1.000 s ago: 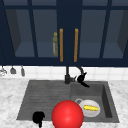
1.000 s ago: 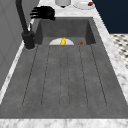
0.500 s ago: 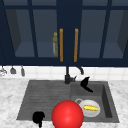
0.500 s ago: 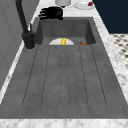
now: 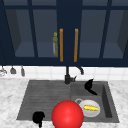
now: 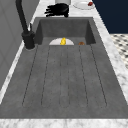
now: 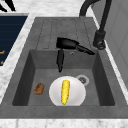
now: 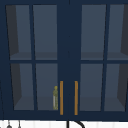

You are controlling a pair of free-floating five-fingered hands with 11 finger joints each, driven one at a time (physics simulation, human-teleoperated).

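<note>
A dark blue wall cabinet (image 8: 67, 57) with glass doors and two orange handles (image 8: 61, 97) hangs over a white tiled wall (image 5: 45, 72). A grey marble counter (image 5: 10, 97) surrounds the dark grey sink (image 6: 62, 82). A checkered floor (image 6: 121, 45) shows beside it

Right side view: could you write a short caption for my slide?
Open right hand hovers over the sink basin, above a plate with corn.
</note>
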